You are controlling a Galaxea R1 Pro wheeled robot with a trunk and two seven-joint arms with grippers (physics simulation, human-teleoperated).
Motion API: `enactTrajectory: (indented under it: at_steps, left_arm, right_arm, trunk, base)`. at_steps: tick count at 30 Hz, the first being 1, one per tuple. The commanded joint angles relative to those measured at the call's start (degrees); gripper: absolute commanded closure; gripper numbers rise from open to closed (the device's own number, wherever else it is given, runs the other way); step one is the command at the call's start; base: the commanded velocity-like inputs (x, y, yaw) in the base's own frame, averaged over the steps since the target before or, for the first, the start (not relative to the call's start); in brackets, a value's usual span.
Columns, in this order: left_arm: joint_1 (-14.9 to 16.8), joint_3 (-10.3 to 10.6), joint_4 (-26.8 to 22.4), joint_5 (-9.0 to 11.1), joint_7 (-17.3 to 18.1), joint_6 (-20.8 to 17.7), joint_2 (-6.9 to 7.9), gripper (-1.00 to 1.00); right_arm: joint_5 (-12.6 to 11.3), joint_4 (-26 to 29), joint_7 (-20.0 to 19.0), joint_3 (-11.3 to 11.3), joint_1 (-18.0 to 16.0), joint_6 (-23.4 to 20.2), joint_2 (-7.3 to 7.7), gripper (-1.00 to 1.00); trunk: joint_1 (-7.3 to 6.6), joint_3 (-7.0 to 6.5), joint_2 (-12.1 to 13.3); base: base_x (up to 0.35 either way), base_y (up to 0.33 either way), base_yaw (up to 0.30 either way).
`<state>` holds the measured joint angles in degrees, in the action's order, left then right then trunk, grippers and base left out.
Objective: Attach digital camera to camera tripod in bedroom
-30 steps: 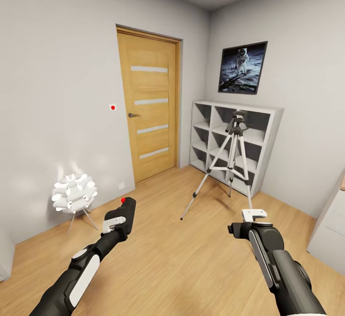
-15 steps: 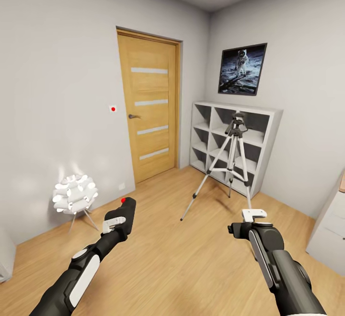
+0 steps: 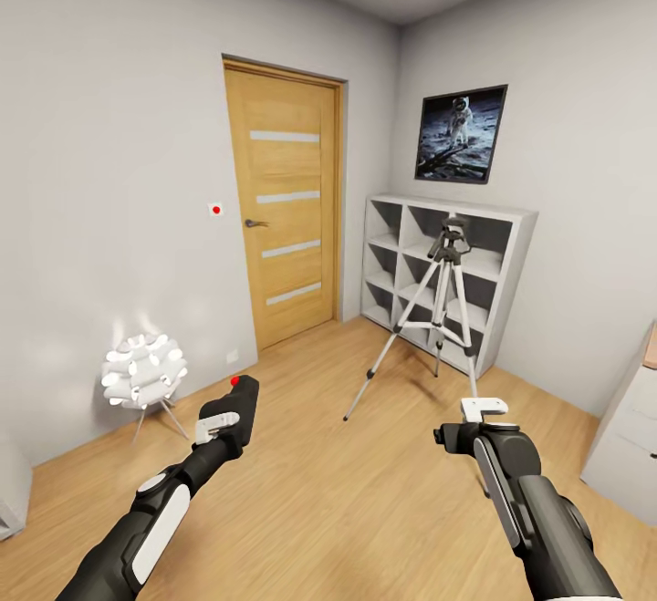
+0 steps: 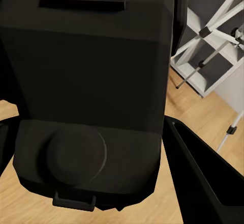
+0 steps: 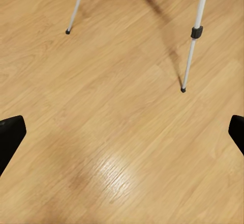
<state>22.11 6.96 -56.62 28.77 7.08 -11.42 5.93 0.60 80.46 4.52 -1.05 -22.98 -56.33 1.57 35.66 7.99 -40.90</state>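
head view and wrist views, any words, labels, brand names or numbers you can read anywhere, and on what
No readable text in any view.
digital camera: plain black body, no brand or label visible.
framed picture: an astronaut photo, no caption.
red dot on a white wall plate: a mark, not a letter or number.
door, cube shelf, camera tripod: no markings.

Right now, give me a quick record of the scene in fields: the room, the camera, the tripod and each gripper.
room: bedroom, wood floor, grey walls, wooden door shut
digital camera: held in the left gripper, red button on top
camera tripod: standing on the floor in front of the grey cube shelf, head bare
right gripper: open, holding nothing, over bare floor
other: lit white lamp by the wall, moon picture above the shelf
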Motion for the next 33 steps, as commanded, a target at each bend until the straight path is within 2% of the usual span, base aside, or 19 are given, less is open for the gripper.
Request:
enactTrajectory:
  at_steps: [1,33]
  left_arm:
    - [0.04,0.07,-0.07,0.46,0.04,-0.29,0.04,1.00]
    - [0.04,0.07,0.36,0.42,0.04,-0.27,0.13,1.00]
  right_arm:
    - [0.02,0.05,0.14,0.03,-0.05,-0.27,0.01,-1.00]
    - [-0.02,-0.13,0.19,-0.01,-0.05,-0.25,0.10,-1.00]
  trunk:
    - [-0.21,-0.09,0.34]
    - [-7.24,-5.83,13.17]
  base:
    - [0.000,0.000,0.000]
    - [0.000,0.000,0.000]
